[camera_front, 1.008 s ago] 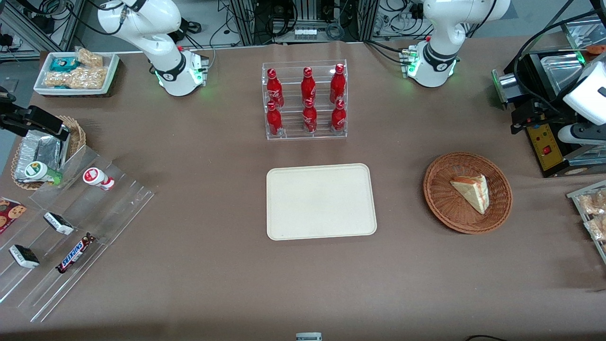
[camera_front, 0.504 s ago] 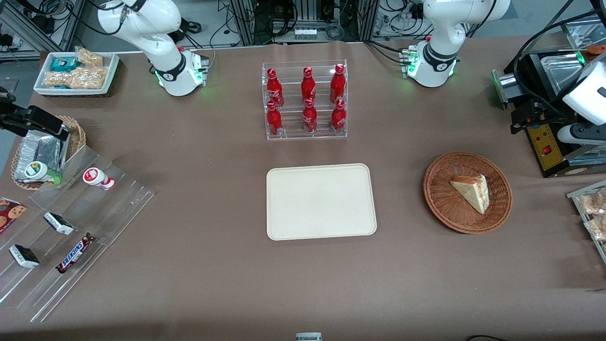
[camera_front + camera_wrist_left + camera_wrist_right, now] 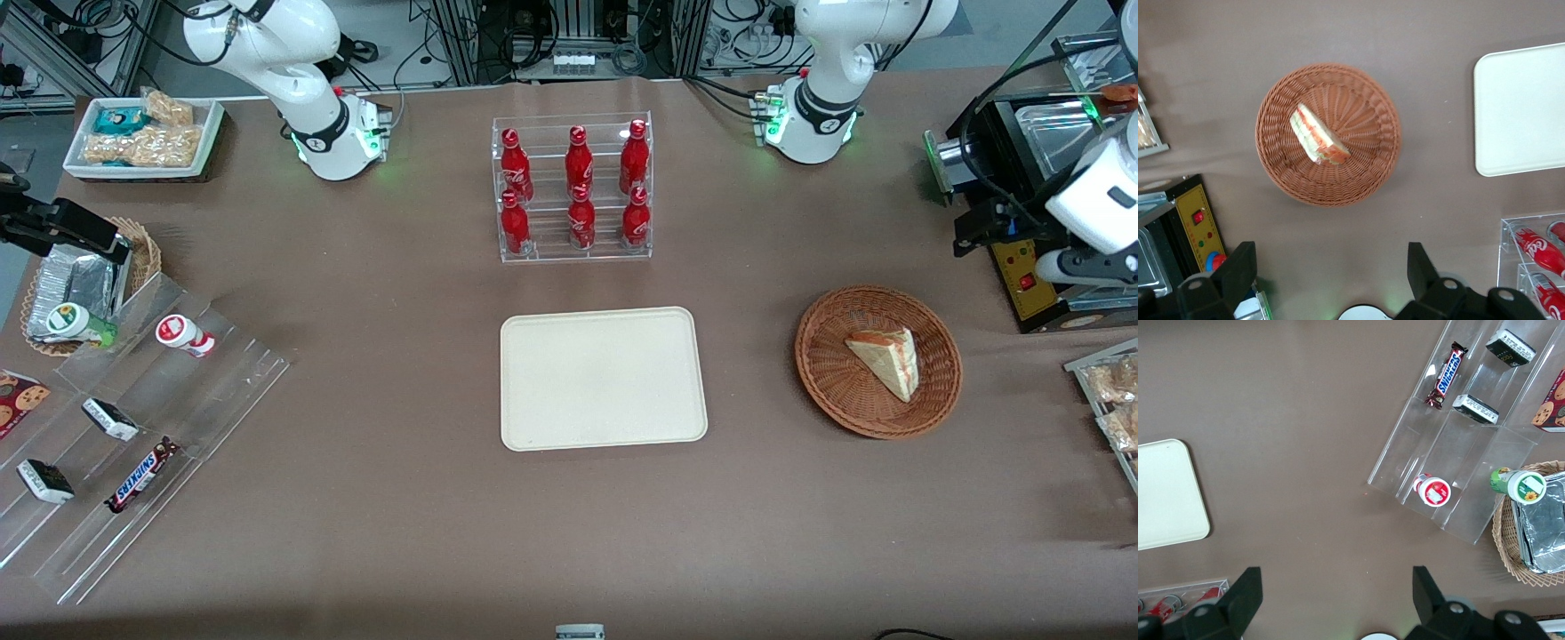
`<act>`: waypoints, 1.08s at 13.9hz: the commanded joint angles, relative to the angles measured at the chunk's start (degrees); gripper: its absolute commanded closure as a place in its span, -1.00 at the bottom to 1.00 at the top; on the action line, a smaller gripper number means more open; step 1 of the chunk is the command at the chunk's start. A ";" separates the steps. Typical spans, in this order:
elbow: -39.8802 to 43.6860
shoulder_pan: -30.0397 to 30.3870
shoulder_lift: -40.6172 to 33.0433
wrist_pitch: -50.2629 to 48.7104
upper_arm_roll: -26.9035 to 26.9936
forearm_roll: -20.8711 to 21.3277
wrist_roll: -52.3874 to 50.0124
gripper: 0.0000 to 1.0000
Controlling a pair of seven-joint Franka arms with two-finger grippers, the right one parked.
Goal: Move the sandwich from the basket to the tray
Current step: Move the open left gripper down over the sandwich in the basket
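Observation:
The sandwich (image 3: 885,360) (image 3: 1318,137), a pale wedge with red and green filling on its cut edge, lies in the round reddish-brown basket (image 3: 822,391) (image 3: 1381,157). The cream tray (image 3: 605,378) (image 3: 1525,113) sits flat and bare at the table's middle, beside the basket. My gripper (image 3: 982,227) (image 3: 1331,273) hangs open above the table. It is farther from the front camera than the basket and toward the working arm's end. Nothing is between its fingers (image 3: 1238,270), which stand wide apart.
A clear rack of red bottles (image 3: 573,191) (image 3: 1535,250) stands farther from the front camera than the tray. A black machine with a yellow panel (image 3: 1022,276) (image 3: 1195,220) sits beside the gripper. Stepped racks with snacks (image 3: 133,427) lie toward the parked arm's end.
My gripper and its wrist have barely moved. The sandwich, basket and tray have not moved.

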 commanded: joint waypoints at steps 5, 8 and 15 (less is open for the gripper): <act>-20.10 3.54 0.21 19.57 0.28 0.13 -0.01 -1.00; -29.32 4.95 0.30 30.11 0.28 0.13 -2.10 -1.00; -35.68 6.63 7.40 46.21 0.20 0.31 -32.11 -1.00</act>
